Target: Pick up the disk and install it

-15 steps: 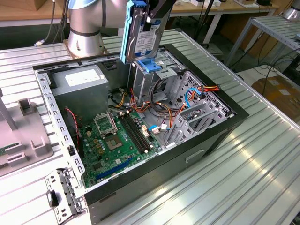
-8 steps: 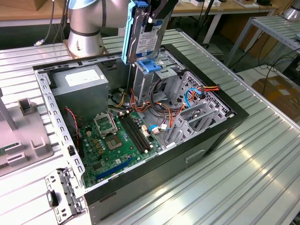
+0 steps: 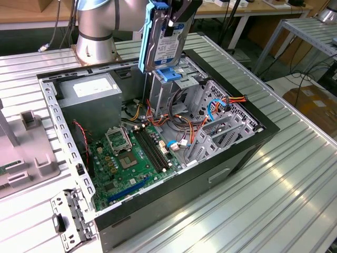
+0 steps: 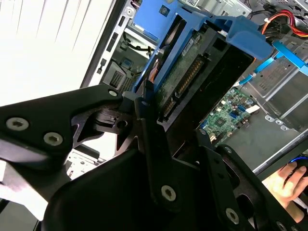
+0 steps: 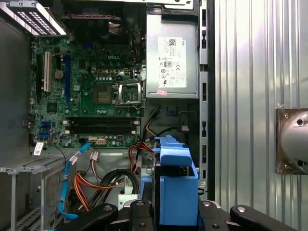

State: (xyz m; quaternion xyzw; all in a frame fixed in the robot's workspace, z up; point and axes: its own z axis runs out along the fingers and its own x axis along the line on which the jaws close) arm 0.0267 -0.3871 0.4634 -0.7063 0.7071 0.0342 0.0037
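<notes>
The arm [image 3: 97, 21] rises from its base behind the open computer case [image 3: 247, 138] and bends over it. Its claw [image 3: 179, 18] points down, clamped on the top end of the disk [image 3: 160, 45]. The disk hangs upright just above the grey cage [image 3: 164, 95]; whether they touch is unclear. The case lies on the ribbed worktop [image 3: 274, 200].

Blue-railed disk [image 4: 192, 72] between the jaws

One disk [image 3: 164, 45], one open computer case [image 3: 231, 155], one motherboard [image 3: 126, 163], one grey power-supply box [image 3: 89, 100].
</notes>
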